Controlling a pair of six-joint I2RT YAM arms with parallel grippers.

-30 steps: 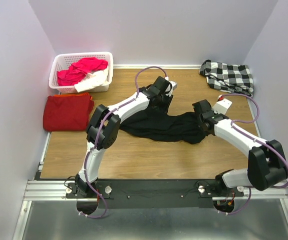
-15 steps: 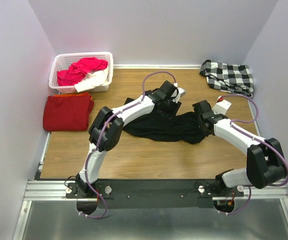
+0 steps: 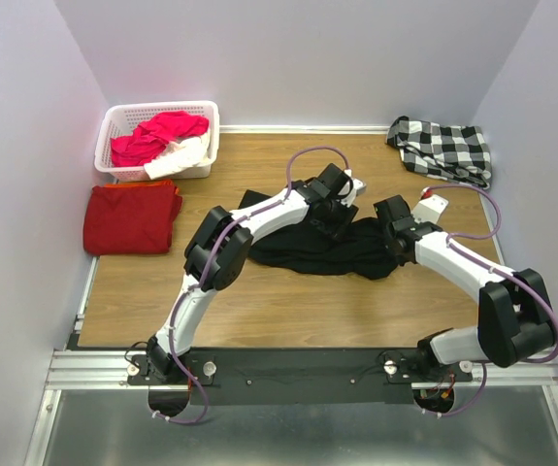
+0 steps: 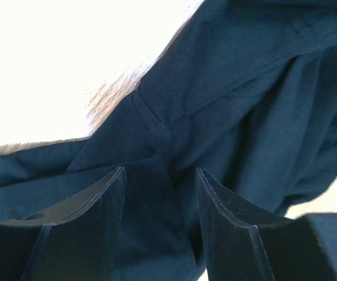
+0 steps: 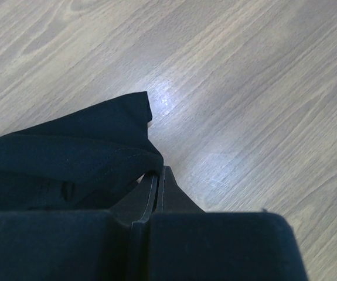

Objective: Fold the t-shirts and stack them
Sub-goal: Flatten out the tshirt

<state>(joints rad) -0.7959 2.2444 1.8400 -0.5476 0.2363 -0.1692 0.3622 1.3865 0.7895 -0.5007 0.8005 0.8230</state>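
while black tee (image 3: 308,254) lies left-right — left fingers (image 4: 92,222) spread | right fingers (image 5: 173,199) pinch it

wooden table (image 3: 259,301): white basket (image 3: 123,172) far-left corner, dark-red t-shirt (image 3: 131,218) folded at left edge, black t-shirt (image 3: 308,252) crumpled mid-table, checked cloth (image 3: 443,148) far-right corner
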